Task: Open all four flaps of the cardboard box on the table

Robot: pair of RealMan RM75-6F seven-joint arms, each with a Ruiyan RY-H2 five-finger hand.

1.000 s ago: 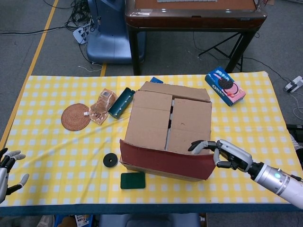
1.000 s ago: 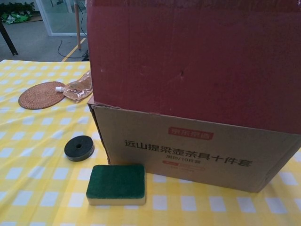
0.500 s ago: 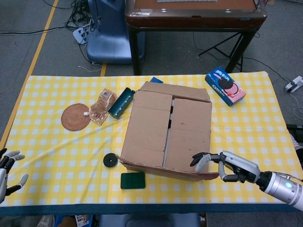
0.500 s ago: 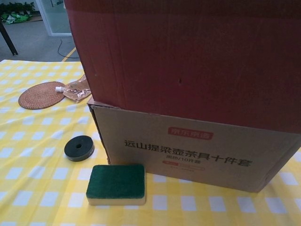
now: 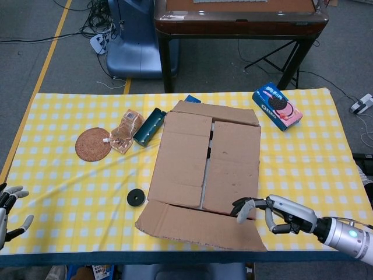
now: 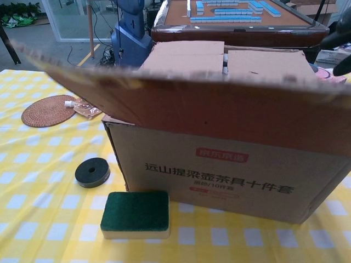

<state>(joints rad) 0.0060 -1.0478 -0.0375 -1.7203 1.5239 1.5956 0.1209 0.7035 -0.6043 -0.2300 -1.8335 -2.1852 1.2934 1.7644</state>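
The box (image 5: 204,169) sits mid-table, its near flap (image 5: 198,226) folded out flat toward the edge, the two inner flaps shut, so its contents are hidden. The right hand (image 5: 274,211) pinches that flap's corner. The left hand (image 5: 9,210) hangs spread, holding nothing.

brown cardboard box (image 5: 204,160) mid-table, near flap (image 5: 198,226) folded outward, two inner flaps shut
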